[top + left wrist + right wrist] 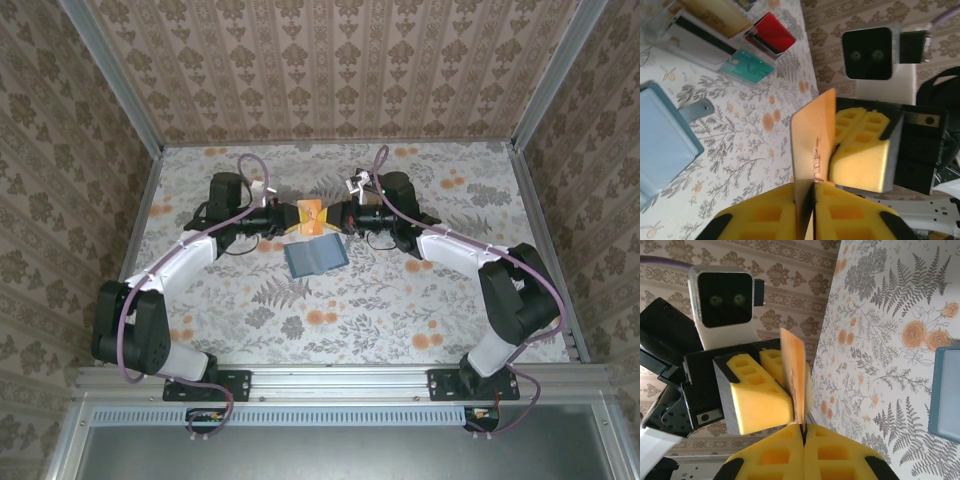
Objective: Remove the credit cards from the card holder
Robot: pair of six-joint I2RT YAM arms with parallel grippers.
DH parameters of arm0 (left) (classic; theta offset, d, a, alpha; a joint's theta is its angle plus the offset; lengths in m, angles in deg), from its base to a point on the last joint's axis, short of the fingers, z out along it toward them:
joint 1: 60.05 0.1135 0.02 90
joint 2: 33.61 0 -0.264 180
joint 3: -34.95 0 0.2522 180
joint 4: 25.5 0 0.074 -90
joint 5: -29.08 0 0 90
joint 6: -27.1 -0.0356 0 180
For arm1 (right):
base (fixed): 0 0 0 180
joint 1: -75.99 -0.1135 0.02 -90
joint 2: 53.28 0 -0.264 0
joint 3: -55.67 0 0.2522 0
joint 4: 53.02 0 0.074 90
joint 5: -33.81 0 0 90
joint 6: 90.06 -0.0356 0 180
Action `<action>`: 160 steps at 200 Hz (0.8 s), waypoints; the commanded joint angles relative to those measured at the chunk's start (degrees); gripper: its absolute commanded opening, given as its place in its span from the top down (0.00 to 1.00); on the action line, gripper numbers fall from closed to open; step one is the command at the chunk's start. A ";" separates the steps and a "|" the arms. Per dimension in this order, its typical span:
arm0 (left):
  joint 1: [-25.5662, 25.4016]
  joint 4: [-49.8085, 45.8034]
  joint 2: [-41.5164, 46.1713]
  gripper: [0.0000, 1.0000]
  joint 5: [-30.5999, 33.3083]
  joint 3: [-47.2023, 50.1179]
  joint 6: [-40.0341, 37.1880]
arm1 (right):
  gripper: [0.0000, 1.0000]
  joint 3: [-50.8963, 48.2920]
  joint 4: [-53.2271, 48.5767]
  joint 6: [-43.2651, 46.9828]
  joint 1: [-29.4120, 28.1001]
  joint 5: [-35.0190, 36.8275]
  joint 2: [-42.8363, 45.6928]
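Orange-tan plastic, likely light, stiff and slick: clamping the credit card (812,135) by opposite edges in left pincer (806,192) and right pincer (803,432).

This is a robot test cell in a lab, dressed up to look homely. Bare aluminium frame posts (112,80) hold flat wall panels (330,60) printed with damask wallpaper on the left, right and far sides. The worktop (400,300) wears a floral sheet. At the near edge a metal rail (340,380) carries the bolted bases of the left arm (130,325) and right arm (515,300), which trail purple cables (122,350). A boxy camera (867,52) rides a wrist.
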 commanded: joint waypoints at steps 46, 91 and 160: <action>0.66 9.34 3.24 0.99 -2.19 1.62 6.96 | 0.75 1.51 16.97 -12.90 -0.32 -4.54 -4.26; 0.73 7.88 3.26 0.98 -1.01 1.58 7.28 | 0.85 2.02 19.56 -14.25 -0.51 -3.89 -5.22; 2.80 -13.33 3.08 0.47 10.85 -0.19 -6.55 | 1.00 8.95 -17.61 15.21 2.85 3.89 -0.27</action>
